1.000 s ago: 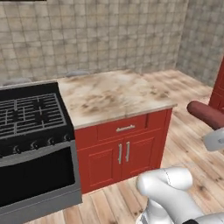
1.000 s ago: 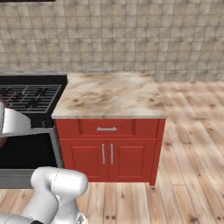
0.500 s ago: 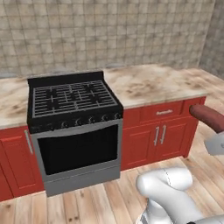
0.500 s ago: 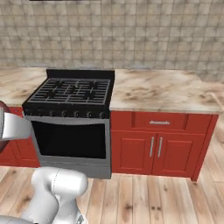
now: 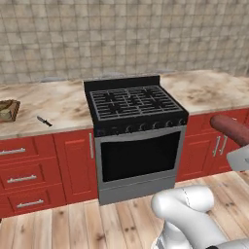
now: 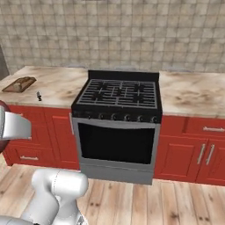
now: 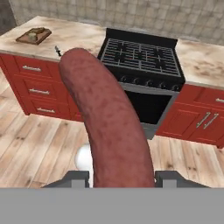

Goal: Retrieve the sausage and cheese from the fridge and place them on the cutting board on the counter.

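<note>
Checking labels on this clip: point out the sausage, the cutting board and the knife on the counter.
sausage (image 7: 109, 131), hand view, middle of its length.
cutting board (image 7: 41, 36), hand view, its near right rim.
knife (image 5: 44, 121), left base view, middle of it.

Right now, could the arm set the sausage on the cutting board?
Probably not yet. The cutting board lies far left on the counter, past the stove; the gripper holds the sausage well short.
</note>
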Tool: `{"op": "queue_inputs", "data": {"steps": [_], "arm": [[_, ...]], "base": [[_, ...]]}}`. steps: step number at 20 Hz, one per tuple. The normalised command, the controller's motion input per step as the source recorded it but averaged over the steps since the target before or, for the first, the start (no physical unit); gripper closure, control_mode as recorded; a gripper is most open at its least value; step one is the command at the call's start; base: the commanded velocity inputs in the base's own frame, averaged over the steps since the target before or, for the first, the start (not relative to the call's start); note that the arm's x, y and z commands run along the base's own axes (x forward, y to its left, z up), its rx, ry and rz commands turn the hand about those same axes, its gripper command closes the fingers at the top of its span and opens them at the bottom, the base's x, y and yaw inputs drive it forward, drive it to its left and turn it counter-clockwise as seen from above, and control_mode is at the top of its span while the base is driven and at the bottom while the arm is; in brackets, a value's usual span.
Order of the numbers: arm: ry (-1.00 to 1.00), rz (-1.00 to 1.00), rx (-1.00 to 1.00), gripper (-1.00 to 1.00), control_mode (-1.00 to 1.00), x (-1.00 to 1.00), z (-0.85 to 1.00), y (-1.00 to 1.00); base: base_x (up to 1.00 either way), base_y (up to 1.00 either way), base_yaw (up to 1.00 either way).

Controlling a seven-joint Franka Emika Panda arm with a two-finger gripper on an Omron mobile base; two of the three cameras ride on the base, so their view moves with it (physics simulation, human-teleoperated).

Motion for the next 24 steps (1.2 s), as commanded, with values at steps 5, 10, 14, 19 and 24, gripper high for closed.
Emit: {"op": "queue_inputs", "data": {"steps": [5,10,14,19,24], "arm": [[0.00,0.00,0.00,1.00,1.00,0.00,0.00,0.00],[0.00,0.00,0.00,1.00,1.00,0.00,0.00,0.00],[0.00,0.00,0.00,1.00,1.00,0.00,0.00,0.00],[0.00,0.00,0.00,1.00,1.00,0.00,0.00,0.00],[0.00,0.00,0.00,1.00,1.00,0.00,0.00,0.00]], "base": [[0.10,1.00,0.08],[0.36,1.00,0.02],[0.47,1.00,0.02],[0.61,1.00,0.02],[0.92,1.00,0.00]]}}
